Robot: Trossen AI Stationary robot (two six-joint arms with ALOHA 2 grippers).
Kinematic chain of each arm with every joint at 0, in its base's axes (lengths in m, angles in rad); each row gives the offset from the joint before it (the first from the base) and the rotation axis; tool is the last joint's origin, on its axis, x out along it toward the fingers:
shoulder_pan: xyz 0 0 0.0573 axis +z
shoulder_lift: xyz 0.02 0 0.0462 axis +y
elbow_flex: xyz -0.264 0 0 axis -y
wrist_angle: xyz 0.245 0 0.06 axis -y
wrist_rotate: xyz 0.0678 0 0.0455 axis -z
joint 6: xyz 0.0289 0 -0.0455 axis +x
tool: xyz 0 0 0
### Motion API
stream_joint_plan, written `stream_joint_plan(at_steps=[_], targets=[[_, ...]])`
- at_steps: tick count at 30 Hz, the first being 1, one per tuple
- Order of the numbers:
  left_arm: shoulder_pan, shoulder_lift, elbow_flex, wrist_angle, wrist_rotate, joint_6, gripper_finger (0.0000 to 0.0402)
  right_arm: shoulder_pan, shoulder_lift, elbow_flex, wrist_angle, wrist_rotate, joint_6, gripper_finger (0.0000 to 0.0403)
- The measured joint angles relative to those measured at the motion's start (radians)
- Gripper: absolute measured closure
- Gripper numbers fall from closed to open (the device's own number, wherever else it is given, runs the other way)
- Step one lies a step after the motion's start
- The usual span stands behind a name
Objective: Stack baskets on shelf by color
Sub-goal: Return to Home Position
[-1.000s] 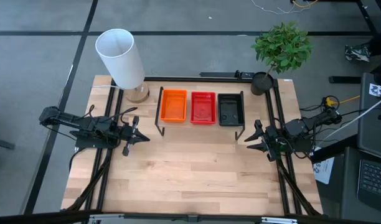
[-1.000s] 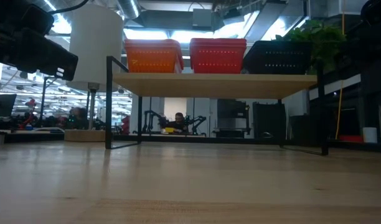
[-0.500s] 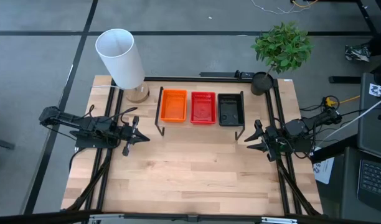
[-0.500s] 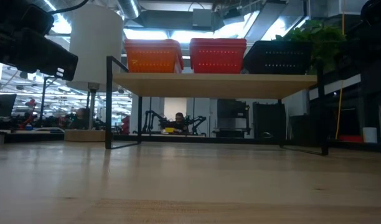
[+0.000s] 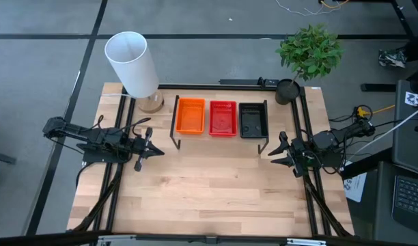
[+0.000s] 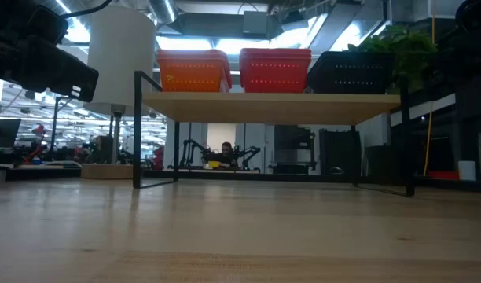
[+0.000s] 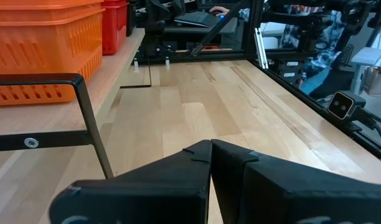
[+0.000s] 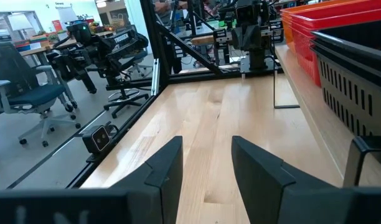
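**Grippers empty, baskets sorted: arms parking**

Left gripper point(image 5: 153, 149) hangs over the left part of the tabletop point(image 5: 209, 198), just beside the shelf's left end. Its wrist view shows the two fingers pressed together with only a seam between them and nothing held. The right gripper point(image 5: 272, 153) sits opposite, near the shelf's right front leg. Its fingers stand apart with bare wood showing in the gap, so it is also empty.

The baskets are all up on the shelf point(image 6: 272, 108) in three piles side by side. The orange stack point(image 5: 190, 116) is on the left, the red stack point(image 5: 223, 117) in the middle and the black stack point(image 5: 253, 120) on the right. How many baskets each pile holds cannot be counted from these views. No basket lies loose on the tabletop.

Sorting by colour looks complete, so the step in hand appears to be parking the arms rather than any further stacking. The next move probably calls for no grasp. Each arm need only draw back to its rest pose and keep clear of the wire legs beside it.
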Motion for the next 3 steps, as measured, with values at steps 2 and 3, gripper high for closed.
stream_joint_plan(at_steps=[2, 3], targets=[[0.000, 0.000, 0.000, 0.000, 0.000, 0.000, 0.0401, 0.000, 0.000, 0.000, 0.000, 0.000, 0.000, 0.0266], [0.000, 0.000, 0.000, 0.000, 0.000, 0.000, 0.0401, 0.000, 0.000, 0.000, 0.000, 0.000, 0.000, 0.0266]])
